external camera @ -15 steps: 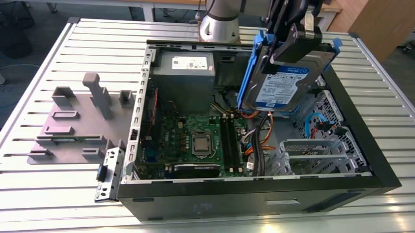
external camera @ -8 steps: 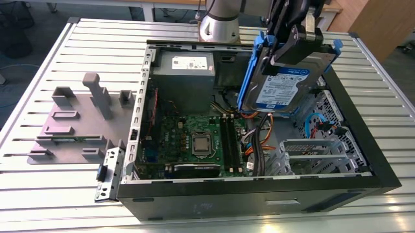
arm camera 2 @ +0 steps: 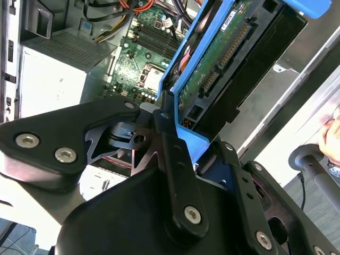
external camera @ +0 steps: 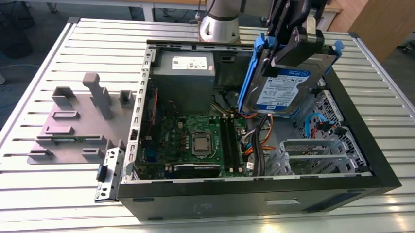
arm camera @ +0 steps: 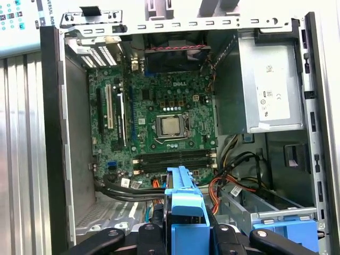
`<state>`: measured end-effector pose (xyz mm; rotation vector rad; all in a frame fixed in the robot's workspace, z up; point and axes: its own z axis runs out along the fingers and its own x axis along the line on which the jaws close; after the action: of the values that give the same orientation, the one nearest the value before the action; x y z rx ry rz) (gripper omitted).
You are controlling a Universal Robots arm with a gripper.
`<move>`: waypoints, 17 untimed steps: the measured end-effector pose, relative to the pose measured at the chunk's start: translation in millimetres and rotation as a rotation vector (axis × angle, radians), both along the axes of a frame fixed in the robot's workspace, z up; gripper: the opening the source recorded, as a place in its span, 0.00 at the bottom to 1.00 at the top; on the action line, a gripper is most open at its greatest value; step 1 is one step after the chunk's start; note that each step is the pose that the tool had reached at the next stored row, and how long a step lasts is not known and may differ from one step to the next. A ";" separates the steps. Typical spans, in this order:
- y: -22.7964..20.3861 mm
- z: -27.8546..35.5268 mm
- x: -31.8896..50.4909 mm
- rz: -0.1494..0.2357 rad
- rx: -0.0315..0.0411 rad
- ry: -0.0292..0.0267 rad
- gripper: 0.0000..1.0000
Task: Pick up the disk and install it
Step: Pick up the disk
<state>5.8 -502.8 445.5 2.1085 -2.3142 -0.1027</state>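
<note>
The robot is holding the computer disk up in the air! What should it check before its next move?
1. Grip: ok. The tool is shut on the disk, which hangs tilted above the open computer case.
2. The disk's blue carrier rails in place: ok.
3. The drive cage free: cannot tell.
4. The cables out of the way: cannot tell; they run beside the cage.
5. People clear: cannot tell; a hand shows beyond the case in the second wrist view.
</note>
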 end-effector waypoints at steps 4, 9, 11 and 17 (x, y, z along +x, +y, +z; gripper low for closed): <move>-1.3 -0.2 0.1 0.000 0.0000 0.0000 0.37; -2.9 -0.4 0.3 0.001 0.0000 0.0000 0.37; -3.5 -0.4 0.3 0.001 -0.0001 0.0000 0.37; -5.6 -0.7 0.5 0.002 -0.0001 0.0000 0.37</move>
<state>6.3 -508.3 444.8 2.1104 -2.3123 -0.1026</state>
